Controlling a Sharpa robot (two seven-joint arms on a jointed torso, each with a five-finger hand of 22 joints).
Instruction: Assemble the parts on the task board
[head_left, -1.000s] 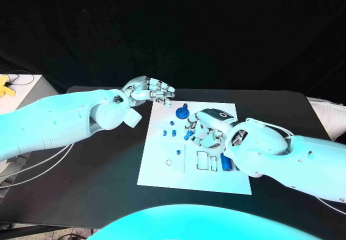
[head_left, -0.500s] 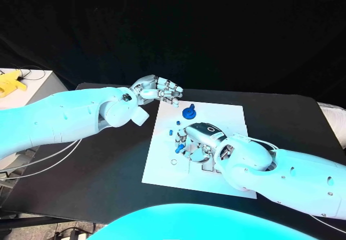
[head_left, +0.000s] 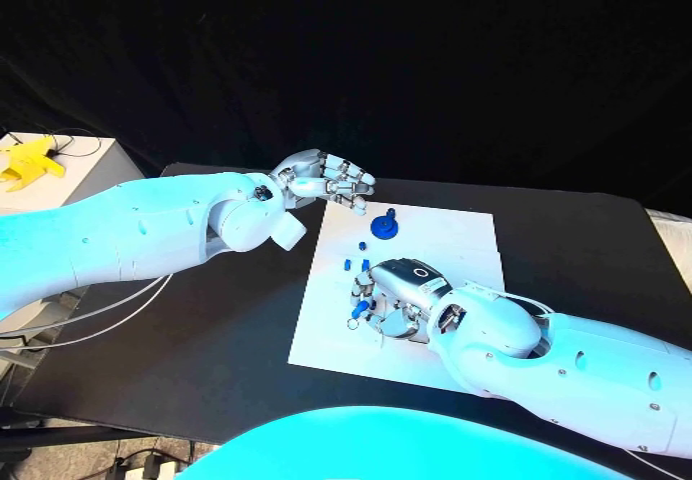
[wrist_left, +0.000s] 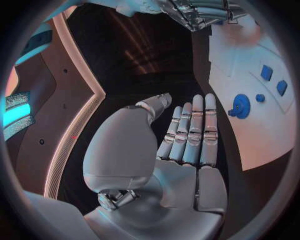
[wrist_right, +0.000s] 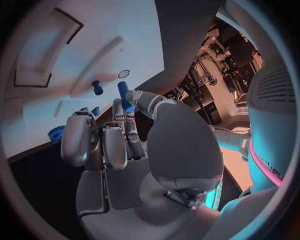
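Right hand (head_left: 392, 300) fingers pinch blue peg (wrist_right: 124, 96) over task board (head_left: 447, 245); left hand (head_left: 325, 180) fingers apart, holding nothing.

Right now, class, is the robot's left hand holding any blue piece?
No. In the left wrist view the left hand lies flat with its fingers straight and nothing in them, away from the white board.
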